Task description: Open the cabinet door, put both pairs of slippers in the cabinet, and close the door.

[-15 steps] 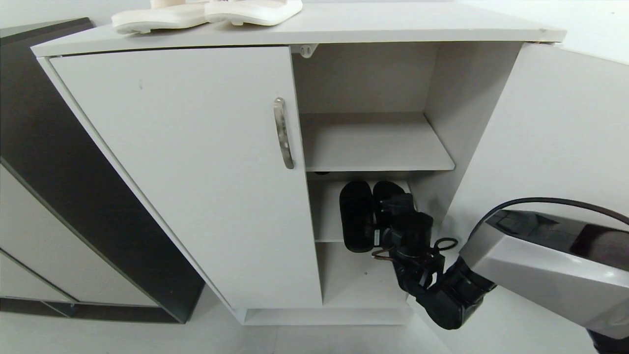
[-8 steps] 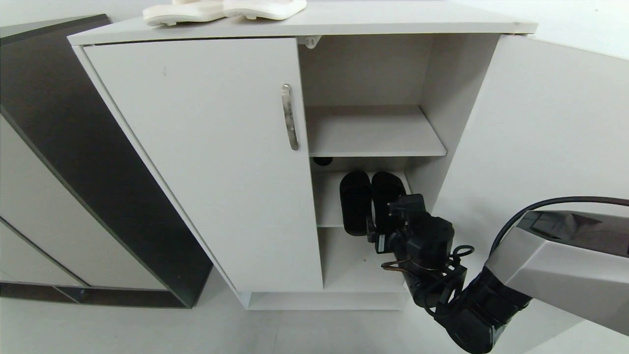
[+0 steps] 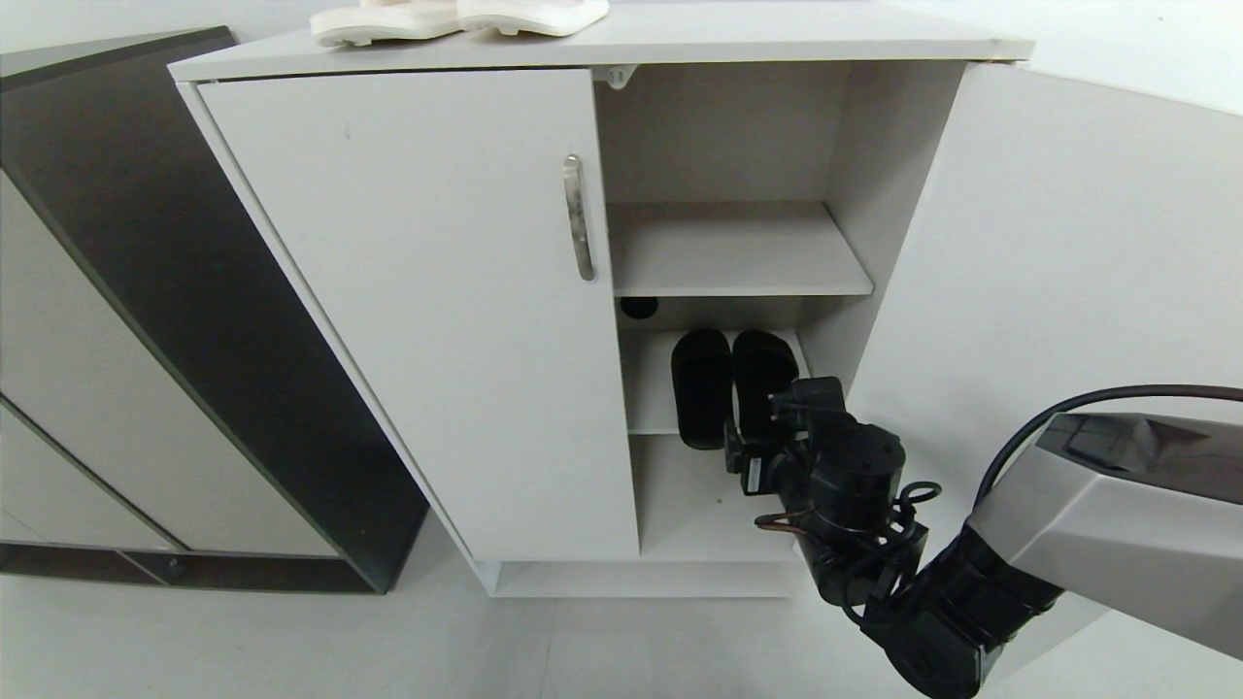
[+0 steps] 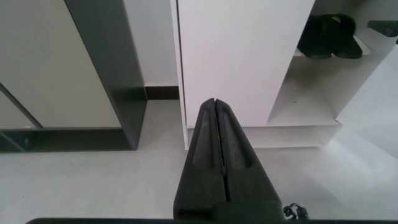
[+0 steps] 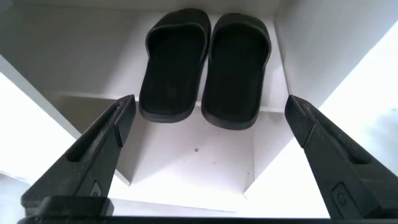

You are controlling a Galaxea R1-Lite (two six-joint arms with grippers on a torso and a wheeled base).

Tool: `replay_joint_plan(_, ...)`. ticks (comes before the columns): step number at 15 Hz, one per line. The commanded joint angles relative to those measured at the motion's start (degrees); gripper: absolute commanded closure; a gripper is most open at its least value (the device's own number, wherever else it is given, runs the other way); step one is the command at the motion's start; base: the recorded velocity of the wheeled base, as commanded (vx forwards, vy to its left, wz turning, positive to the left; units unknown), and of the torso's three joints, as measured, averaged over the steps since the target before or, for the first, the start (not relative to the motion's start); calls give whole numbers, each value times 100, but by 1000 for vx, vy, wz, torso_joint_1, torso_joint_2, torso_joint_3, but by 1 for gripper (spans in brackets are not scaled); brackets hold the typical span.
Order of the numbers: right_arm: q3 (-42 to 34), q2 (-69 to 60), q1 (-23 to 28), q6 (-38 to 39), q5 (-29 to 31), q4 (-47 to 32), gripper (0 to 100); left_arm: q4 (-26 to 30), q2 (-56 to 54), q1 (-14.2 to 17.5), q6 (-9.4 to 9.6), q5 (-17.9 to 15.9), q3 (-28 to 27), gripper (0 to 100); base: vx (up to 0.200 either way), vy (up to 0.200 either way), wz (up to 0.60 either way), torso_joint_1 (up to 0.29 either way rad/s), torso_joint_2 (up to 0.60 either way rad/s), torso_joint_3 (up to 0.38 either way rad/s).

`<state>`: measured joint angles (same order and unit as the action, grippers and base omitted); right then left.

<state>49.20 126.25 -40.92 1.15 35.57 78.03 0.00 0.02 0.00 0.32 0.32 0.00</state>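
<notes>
Black slippers on cabinet shelf, right tool spread apart

At lower right of the head view we see the right arm: an angular silver-grey shell with a glossy dark panel, a black cable arching above it, and a black wrist with looped wires and a small white label. The left gripper and right gripper are matte black wedges.
</notes>
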Motion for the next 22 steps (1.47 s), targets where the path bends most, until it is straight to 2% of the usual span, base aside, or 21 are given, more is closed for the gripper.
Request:
replay_joint_plan(1, 2, -47, -3, 0, 2, 1, 0, 0, 6, -9, 3, -5, 0, 100, 0, 0, 0, 0, 0, 0)
replay_joint_plan(6, 2, -39, -3, -9, 2, -16, 0, 0, 6, 0, 3, -5, 0, 100, 0, 0, 0, 2, 1, 46)
replay_joint_plan(18, -262, -3, -3, -141, 11, 54, 0, 0, 6, 0, -23, 3, 0, 100, 0, 0, 0, 2, 2, 196)
replay_joint_plan(19, -561, -162, -38, -194, -138, 54, 0, 0, 6, 0, -23, 3, 0, 100, 0, 0, 0, 2, -2, 193)
replay_joint_plan(21, -1027, -663, -135, -211, -868, 1, 0, -9, 6, 0, -23, 3, 0, 100, 0, 0, 0, -2, 5, 98)
replay_joint_plan(22, -1071, -777, -162, -220, -877, -51, 0, -9, 6, 0, -23, 3, 0, 100, 0, 0, 0, 0, 0, 0)
